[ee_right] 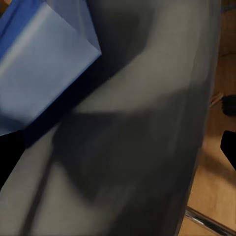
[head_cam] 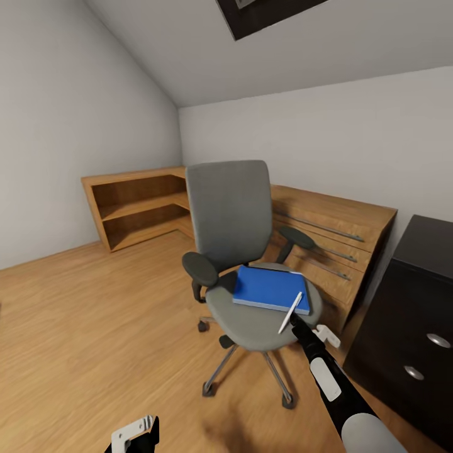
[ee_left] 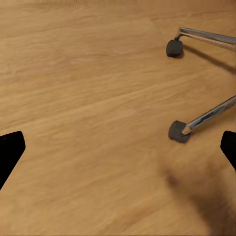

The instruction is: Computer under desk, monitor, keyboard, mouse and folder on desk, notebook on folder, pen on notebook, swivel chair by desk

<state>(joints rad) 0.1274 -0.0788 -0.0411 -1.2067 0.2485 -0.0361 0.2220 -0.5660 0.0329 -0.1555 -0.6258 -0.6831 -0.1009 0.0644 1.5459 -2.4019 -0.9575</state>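
swivel chair [head_cam: 251, 277]: on wooden floor [head_cam: 94, 340] by light wooden drawer chest [head_cam: 333, 239] | folder [head_cam: 270, 288]: flat on seat | pen [head_cam: 290, 312]: tilted over folder's edge, at right claw [head_cam: 294, 322], grip unclear | left claw [ee_left: 118, 150]: spread above floor

Grey swivel chair [head_cam: 234, 251] standing upright on wooden floor, tall back toward the wall, black armrests, chrome wheeled base. Bright blue folder [head_cam: 270, 289] lying flat on the seat, white page edges along its near side, a thin dark edge showing just behind it. White pen [head_cam: 290, 313] resting tilted, upper end on the folder's near corner, lower end over the seat's front.
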